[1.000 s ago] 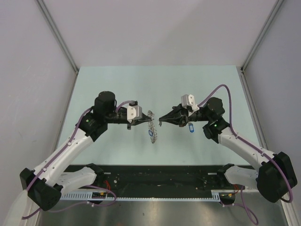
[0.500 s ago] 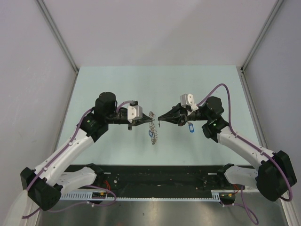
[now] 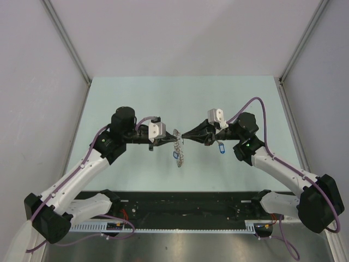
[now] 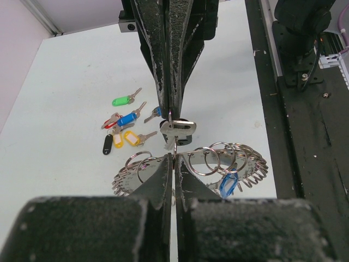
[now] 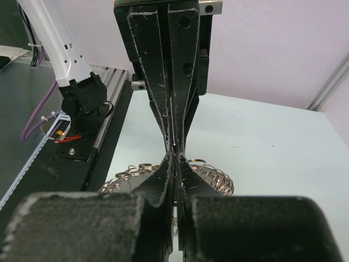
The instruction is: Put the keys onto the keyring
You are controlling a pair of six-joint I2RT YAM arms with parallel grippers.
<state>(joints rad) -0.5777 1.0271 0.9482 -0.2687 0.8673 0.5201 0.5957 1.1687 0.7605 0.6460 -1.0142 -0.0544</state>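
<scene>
One blue-tagged key [image 4: 228,183] is seen already hung on the keyring [image 4: 245,164], while the other keys [image 4: 124,124] are left loose on the desk [image 4: 71,82], ahead of the left gripper [image 4: 173,164] and off to its side; most of the task is judged undone. The keyring's rim appears pinched in the closed left gripper, just at its tips; a silver key [image 4: 181,126] is held by the closed right gripper [image 4: 170,109], tip to tip with the left; its long axis is tilted, head aimed down toward the ring.
</scene>
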